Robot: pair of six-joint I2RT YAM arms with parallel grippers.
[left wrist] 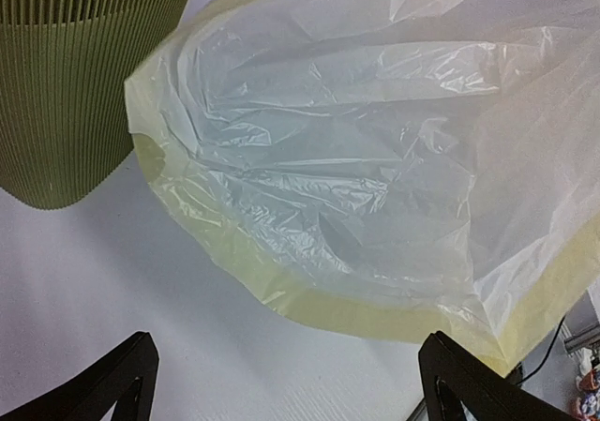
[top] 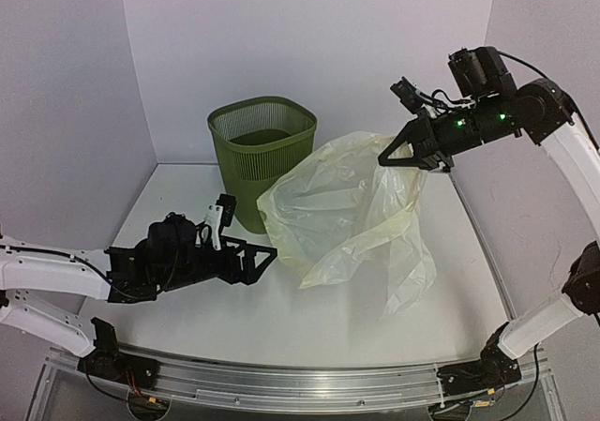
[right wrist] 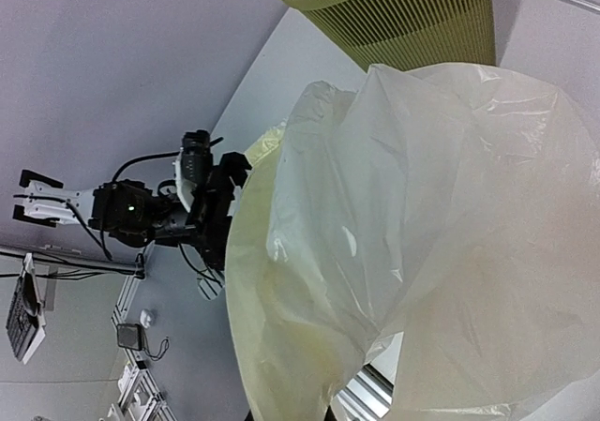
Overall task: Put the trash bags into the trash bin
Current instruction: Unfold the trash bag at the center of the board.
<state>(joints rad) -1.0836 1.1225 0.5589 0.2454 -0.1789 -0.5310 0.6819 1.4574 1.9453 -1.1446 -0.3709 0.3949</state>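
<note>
The trash bag (top: 352, 215) is a big translucent pale yellow film bag. Its top corner is lifted and the rest drapes onto the table to the right of the trash bin (top: 261, 154), an olive-green slatted bin standing upright. My right gripper (top: 401, 152) is shut on the bag's top edge and holds it above the table. In the right wrist view the bag (right wrist: 422, 233) hides my fingers. My left gripper (top: 265, 255) is open and empty, well above the table, just short of the bag's yellowish hem (left wrist: 375, 313). The bin's side shows in the left wrist view (left wrist: 66, 83).
White walls close in the table at the back and on both sides. The white table (top: 281, 332) lies in front of the bag. The metal rail (top: 300, 388) runs along the near edge. In the right wrist view the left arm (right wrist: 159, 205) is beyond the bag.
</note>
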